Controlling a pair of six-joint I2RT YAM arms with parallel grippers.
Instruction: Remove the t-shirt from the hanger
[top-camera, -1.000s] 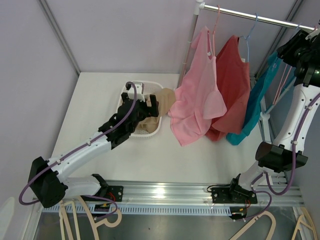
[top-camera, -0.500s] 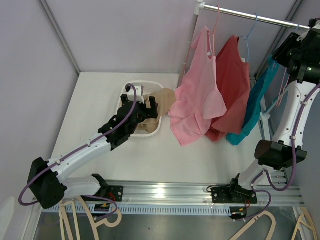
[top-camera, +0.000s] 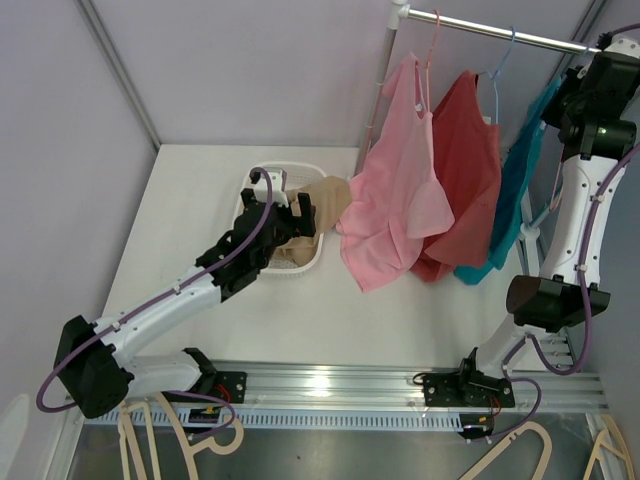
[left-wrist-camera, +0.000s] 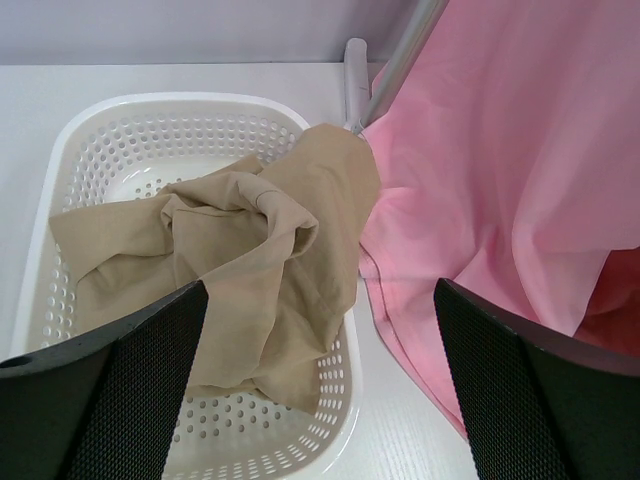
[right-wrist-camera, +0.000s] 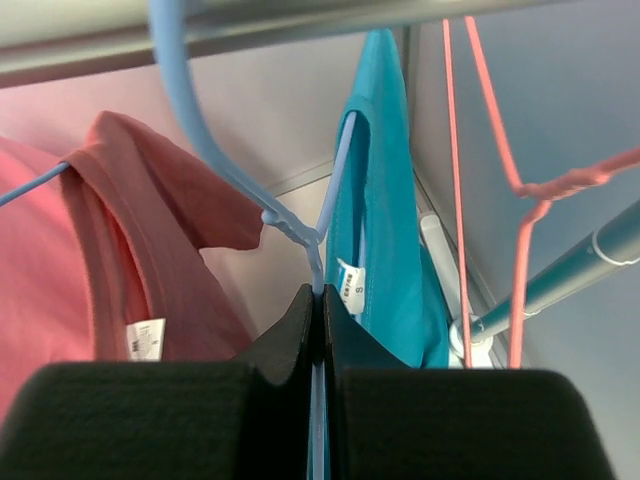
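Note:
A teal t-shirt (top-camera: 512, 190) hangs at the right end of the rail (top-camera: 500, 34), beside a red t-shirt (top-camera: 465, 170) and a pink t-shirt (top-camera: 395, 200). My right gripper (top-camera: 585, 85) is raised just under the rail. In the right wrist view it (right-wrist-camera: 320, 300) is shut on a thin light blue hanger (right-wrist-camera: 300, 238), with the teal t-shirt (right-wrist-camera: 385, 210) right behind and the red t-shirt (right-wrist-camera: 130, 250) to the left. My left gripper (top-camera: 300, 215) is open and empty over a white basket (top-camera: 250, 190); its fingers (left-wrist-camera: 100, 400) straddle a beige garment (left-wrist-camera: 230, 260).
An empty coral wire hanger (right-wrist-camera: 480, 150) hangs to the right of the teal t-shirt. The rail's upright post (top-camera: 378, 90) stands behind the basket. Spare wooden hangers (top-camera: 160, 435) lie at the near edge. Walls close in both sides.
My right arm has dipped a little and swung left toward the rail, carrying the teal t-shirt's top left with it. The left arm has not moved.

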